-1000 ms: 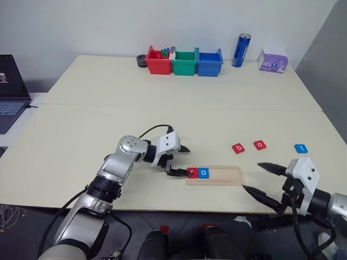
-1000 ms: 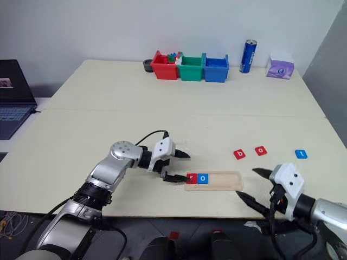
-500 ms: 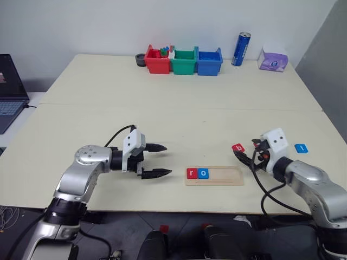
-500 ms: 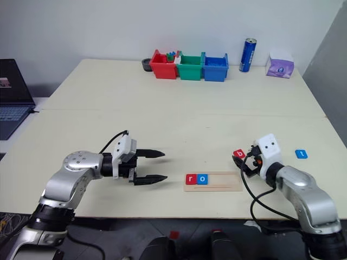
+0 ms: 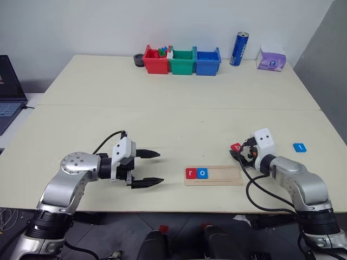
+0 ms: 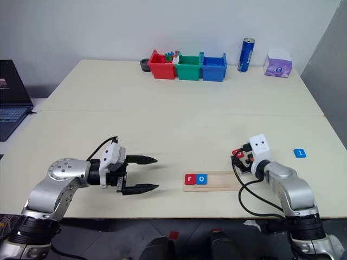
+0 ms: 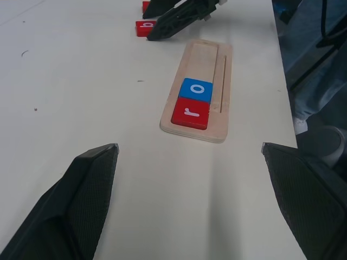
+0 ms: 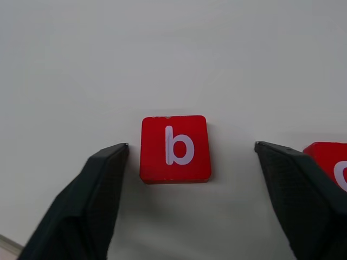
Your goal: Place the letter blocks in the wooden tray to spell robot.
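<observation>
Since 1 second ago, left gripper (image 5: 153, 168) backed off the wooden tray (image 5: 213, 175), fingers wide; right gripper (image 8: 190, 162), open, straddles the red b block (image 8: 175, 149) on the cream table (image 5: 173, 108).

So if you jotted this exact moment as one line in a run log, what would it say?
tray: r, o placed | right gripper: open, straddling red b block on table | left gripper: open, empty | t block: loose on table
</observation>
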